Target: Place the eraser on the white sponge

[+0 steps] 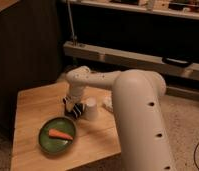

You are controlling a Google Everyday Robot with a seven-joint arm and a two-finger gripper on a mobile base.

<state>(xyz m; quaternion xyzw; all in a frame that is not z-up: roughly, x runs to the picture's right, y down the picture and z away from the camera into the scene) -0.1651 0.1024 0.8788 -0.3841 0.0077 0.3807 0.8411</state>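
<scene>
Gripper: the gripper [73,108] hangs low over the middle of the wooden table [33,102], just left of the paper cup and just above the rim of the green plate
Fingers: dark and pointing down toward the tabletop — how far open they are, and whether they hold anything, I cannot tell
Arm: the white arm [138,110] reaches in from the right and bends down at the wrist over the table
Eraser: cannot be made out apart from the dark gripper parts
Sponge: cannot be picked out anywhere on the table
Cup: a white paper cup [91,109] stands upright, close beside the gripper on its right
Packet: a small white object [108,104] lies just right of the cup, partly hidden by the arm
Plate: a green plate [57,134] sits at the front of the table — an orange carrot [60,134] lies across it
Writing: no brand, label or lettering can be read
</scene>
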